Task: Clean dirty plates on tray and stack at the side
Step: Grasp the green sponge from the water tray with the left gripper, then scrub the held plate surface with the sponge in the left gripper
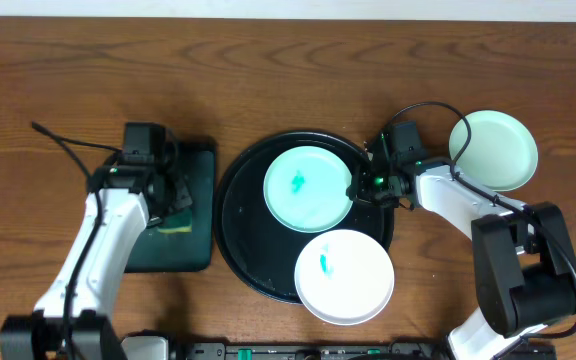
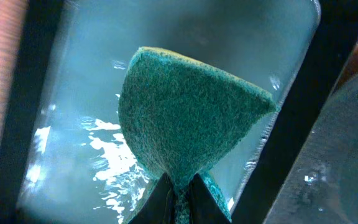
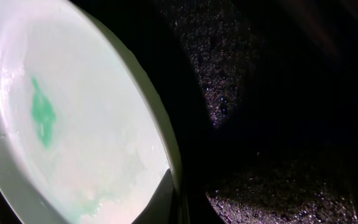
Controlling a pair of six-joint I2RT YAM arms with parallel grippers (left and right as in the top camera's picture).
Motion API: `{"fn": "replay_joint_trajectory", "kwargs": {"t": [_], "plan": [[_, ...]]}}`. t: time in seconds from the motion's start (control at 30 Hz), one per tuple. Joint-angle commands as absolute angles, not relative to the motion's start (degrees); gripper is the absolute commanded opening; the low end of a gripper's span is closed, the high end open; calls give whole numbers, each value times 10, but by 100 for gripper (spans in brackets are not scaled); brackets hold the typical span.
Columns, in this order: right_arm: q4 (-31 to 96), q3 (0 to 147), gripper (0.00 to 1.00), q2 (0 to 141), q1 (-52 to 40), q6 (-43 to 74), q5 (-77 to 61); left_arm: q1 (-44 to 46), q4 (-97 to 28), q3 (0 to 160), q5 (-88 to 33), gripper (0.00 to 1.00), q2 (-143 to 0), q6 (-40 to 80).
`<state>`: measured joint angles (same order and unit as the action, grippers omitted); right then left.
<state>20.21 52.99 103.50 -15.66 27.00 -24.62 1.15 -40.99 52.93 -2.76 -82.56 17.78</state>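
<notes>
The round black tray (image 1: pixel 243 230) holds a mint plate (image 1: pixel 308 188) with a teal smear. A white plate (image 1: pixel 345 277), also smeared, hangs over the tray's front edge. My right gripper (image 1: pixel 363 186) is shut on the mint plate's right rim. In the right wrist view one finger (image 3: pixel 163 199) lies inside that plate (image 3: pixel 73 124), pinching its edge above the wet tray (image 3: pixel 278 186). A second mint plate (image 1: pixel 493 150) rests on the bare tabletop at the right. My left gripper (image 2: pixel 179 196) is shut on a green sponge (image 2: pixel 191 118).
The left gripper (image 1: pixel 171 198) hovers over a dark-green rectangular tray (image 1: pixel 193 160) left of the round tray. That tray's wet floor (image 2: pixel 73 124) glistens under the sponge. Bare wood tabletop (image 1: pixel 268 70) lies behind. A cable (image 1: pixel 68 148) runs off the left arm.
</notes>
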Motion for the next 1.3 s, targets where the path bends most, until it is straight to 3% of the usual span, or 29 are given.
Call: {"fn": "replay_joint_trajectory", "kwargs": {"t": [0.0, 0.37, 0.73, 1.07, 1.27], "plan": [[205, 529, 1, 1047, -166, 269, -256, 15, -404, 563, -123, 7, -822, 176], [197, 529, 1, 1047, -166, 269, -256, 136, -410, 648, -150, 7, -840, 224], [190, 529, 1, 1047, -195, 234, -277, 243, -368, 679, -150, 7, -954, 254], [184, 529, 1, 1047, -230, 257, -253, 247, -359, 686, -106, 7, -999, 269], [186, 529, 1, 1047, -230, 257, -253, 246, -371, 686, -126, 7, -1098, 271]]}}
